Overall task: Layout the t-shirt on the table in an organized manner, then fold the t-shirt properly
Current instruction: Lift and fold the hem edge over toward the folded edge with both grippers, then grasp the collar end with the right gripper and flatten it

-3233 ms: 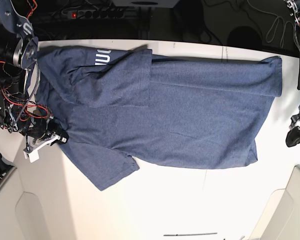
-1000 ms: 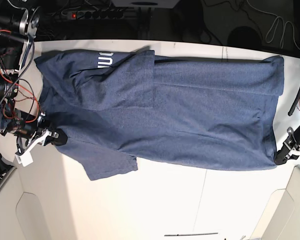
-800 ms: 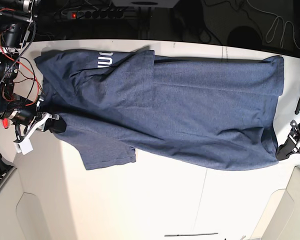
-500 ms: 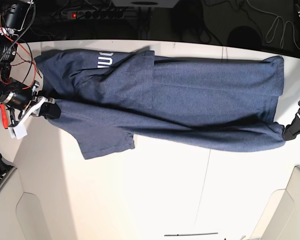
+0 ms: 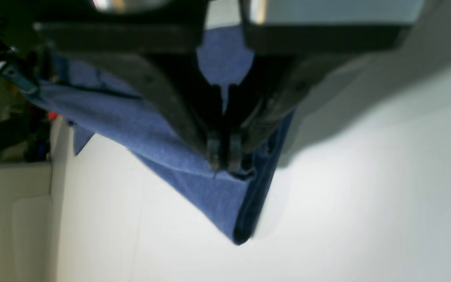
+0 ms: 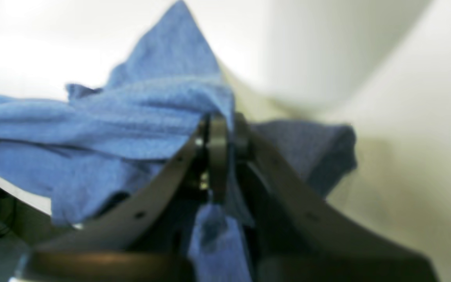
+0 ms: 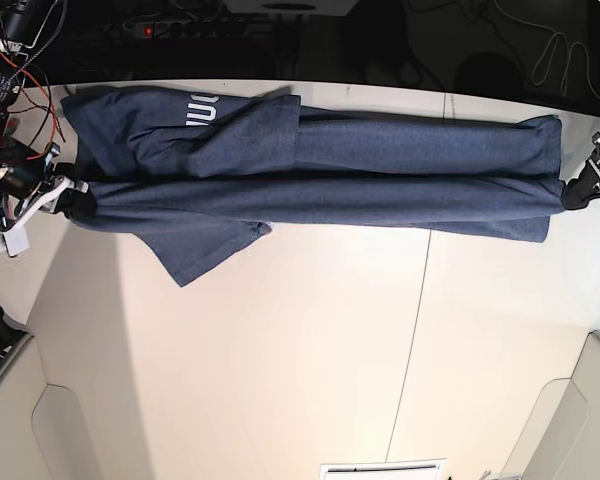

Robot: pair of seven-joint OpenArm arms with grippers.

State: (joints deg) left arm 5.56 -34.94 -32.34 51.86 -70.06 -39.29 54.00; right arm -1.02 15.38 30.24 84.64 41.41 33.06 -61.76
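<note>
The dark navy t-shirt (image 7: 330, 175) lies as a long narrow band along the back of the table (image 7: 310, 360), white lettering (image 7: 200, 108) at its far left. Its near edge is lifted and stretched taut between my two grippers. My right gripper (image 7: 72, 203) is shut on the shoulder end; in the right wrist view the gripper (image 6: 219, 133) pinches bunched blue fabric (image 6: 131, 129). My left gripper (image 7: 572, 195) is shut on the hem corner; in the left wrist view the gripper (image 5: 223, 156) pinches the cloth (image 5: 217, 199), which hangs below it. One sleeve (image 7: 205, 250) droops toward the front.
A thin dark seam (image 7: 415, 330) runs across the tabletop. Lighter rounded panels sit at the front corners (image 7: 65, 440) (image 7: 570, 430). A power strip and cables (image 7: 200, 25) lie behind the back edge. A white vented strip (image 7: 380, 468) shows at the front edge.
Both grippers have carried the shirt's near edge toward the back of the table. The shirt has narrowed from a wide spread into a taut band, and the sleeve followed.
</note>
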